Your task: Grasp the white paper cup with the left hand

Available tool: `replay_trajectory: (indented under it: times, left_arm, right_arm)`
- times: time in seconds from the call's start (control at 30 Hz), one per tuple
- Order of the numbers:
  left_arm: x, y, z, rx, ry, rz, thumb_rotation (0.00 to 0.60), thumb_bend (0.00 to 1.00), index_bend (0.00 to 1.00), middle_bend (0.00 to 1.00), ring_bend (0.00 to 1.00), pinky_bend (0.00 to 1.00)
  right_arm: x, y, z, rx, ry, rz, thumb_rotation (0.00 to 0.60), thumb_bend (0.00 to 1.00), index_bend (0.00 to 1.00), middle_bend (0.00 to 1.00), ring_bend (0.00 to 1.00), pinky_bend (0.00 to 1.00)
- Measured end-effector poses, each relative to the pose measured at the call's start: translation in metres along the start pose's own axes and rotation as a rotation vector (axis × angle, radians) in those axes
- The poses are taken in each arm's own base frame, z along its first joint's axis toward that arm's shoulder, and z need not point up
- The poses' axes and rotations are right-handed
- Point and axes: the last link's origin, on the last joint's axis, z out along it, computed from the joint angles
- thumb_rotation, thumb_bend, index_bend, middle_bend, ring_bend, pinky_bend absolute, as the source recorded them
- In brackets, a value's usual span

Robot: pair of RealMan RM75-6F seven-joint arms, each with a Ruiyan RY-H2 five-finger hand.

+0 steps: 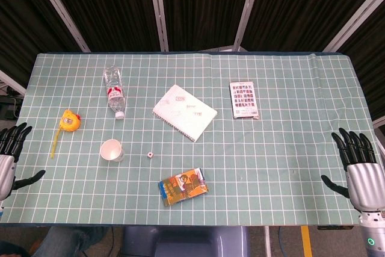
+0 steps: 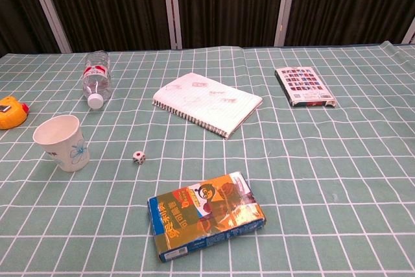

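Left robot hand [image 1: 11, 157] spread (empty).

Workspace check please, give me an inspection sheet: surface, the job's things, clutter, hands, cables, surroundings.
Surface: table under a green grid cloth, lying flat.
Job's things: white paper cup upright, open end up, blue flower print, untouched.
Clutter: water bottle lying down; yellow tape measure; spiral notebook; small die; snack box; printed box.
Hands: left hand and right hand hold nothing, fingers spread, at the table's side edges.
Cables: nothing seen on the table.
Surroundings: dark curtain with pale frame bars behind.
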Motion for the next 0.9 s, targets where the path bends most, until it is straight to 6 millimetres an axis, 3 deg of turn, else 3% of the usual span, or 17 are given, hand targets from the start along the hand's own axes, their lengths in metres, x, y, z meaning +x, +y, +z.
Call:
replay_trajectory:
  times: [0.27,0.5,0.67,0.9]
  left_arm:
    - [-0.007,0.003,0.003,-0.027,-0.017,0.015,0.600,0.00,0.00,0.00,0.00,0.00]
    - [-0.024,0.023,0.020,-0.123,-0.075,0.086,0.600,0.00,0.00,0.00,0.00,0.00]
    - [-0.040,0.047,0.042,-0.257,-0.131,0.249,0.600,0.00,0.00,0.00,0.00,0.00]
    - [-0.067,0.088,0.070,-0.429,-0.148,0.614,0.600,0.00,0.00,0.00,0.00,0.00]
  right_arm:
    - [0.001,0.001,0.002,-0.004,0.004,-0.007,0.600,0.00,0.00,0.00,0.00,0.00]
    - [0.001,0.002,0.005,-0.010,-0.006,-0.002,0.600,0.00,0.00,0.00,0.00,0.00]
    - [0.001,0.006,0.010,-0.038,-0.013,-0.016,0.600,0.00,0.00,0.00,0.00,0.00]
    - [-0.004,0.015,0.017,-0.085,-0.018,-0.036,0.600,0.00,0.00,0.00,0.00,0.00]
